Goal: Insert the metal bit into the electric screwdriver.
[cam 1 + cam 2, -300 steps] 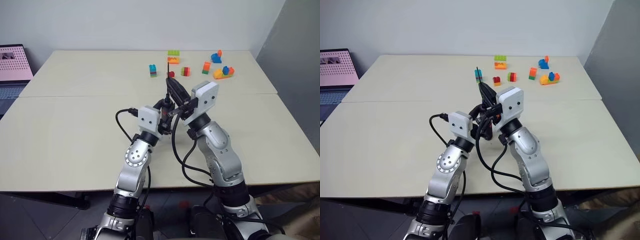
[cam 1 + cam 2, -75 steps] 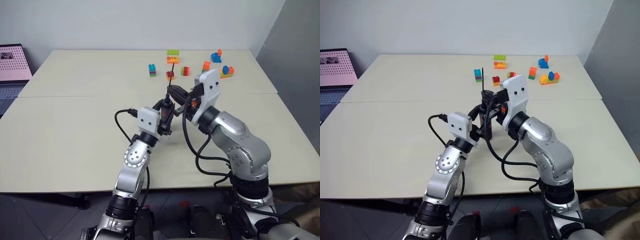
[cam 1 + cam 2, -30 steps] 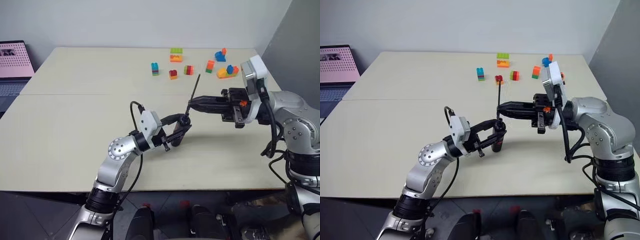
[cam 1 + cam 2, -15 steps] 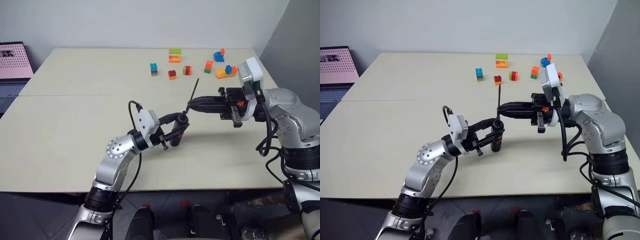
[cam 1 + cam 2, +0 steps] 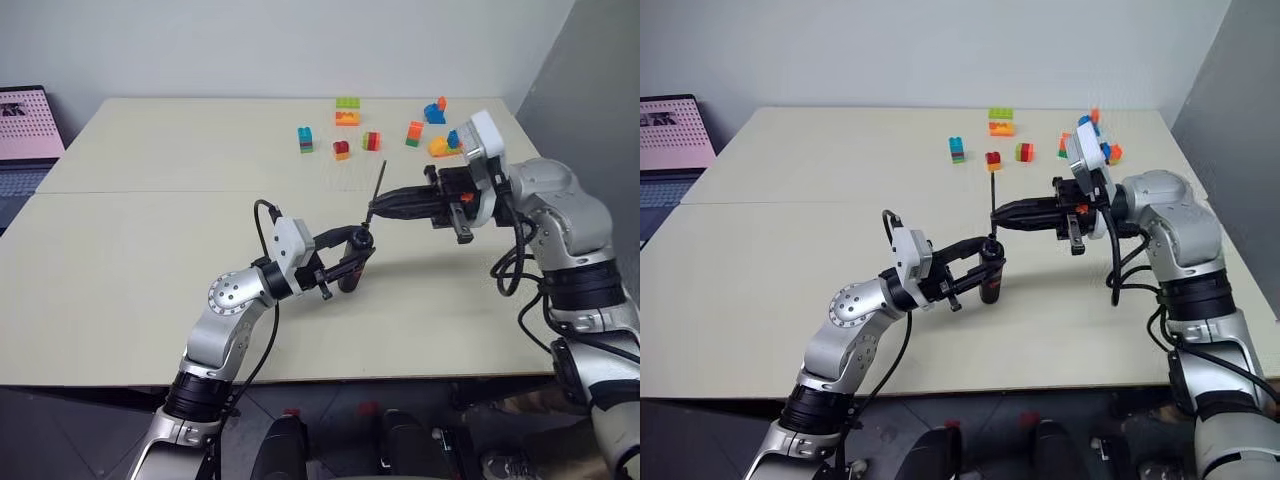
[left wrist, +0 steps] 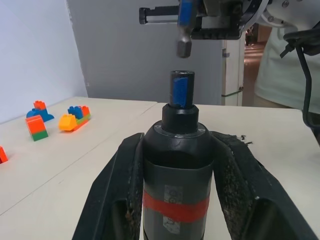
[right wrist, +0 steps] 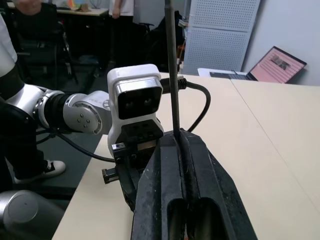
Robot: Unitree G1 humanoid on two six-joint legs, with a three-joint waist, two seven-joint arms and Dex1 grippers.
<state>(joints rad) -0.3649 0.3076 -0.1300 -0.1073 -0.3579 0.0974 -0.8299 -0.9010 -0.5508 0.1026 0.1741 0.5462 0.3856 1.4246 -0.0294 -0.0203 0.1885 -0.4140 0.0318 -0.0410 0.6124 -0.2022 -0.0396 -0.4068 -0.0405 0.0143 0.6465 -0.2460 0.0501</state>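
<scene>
The electric screwdriver (image 6: 178, 150), black with a red band and a bluish tip, stands upright above the table. My left gripper (image 5: 352, 260) is shut on its body, one finger (image 6: 120, 185) on each side. The metal bit (image 5: 377, 190), a thin dark rod, points roughly downward. My right gripper (image 5: 374, 211) reaches in from the right and is shut on the rod's lower part. In the left wrist view the bit's lower end (image 6: 184, 47) hangs just above the screwdriver's tip, with a small gap between them. The right wrist view shows the rod (image 7: 172, 65) rising from between the shut fingers (image 7: 162, 165).
Several coloured toy bricks (image 5: 342, 149) lie scattered at the far side of the beige table (image 5: 150, 240). A laptop (image 5: 22, 125) stands at the far left. The table's right edge (image 5: 580, 250) runs close behind my right arm.
My right arm has swung out, carrying the bit slightly right. The left gripper with the screwdriver has moved slightly right. The head view has shifted slightly.
</scene>
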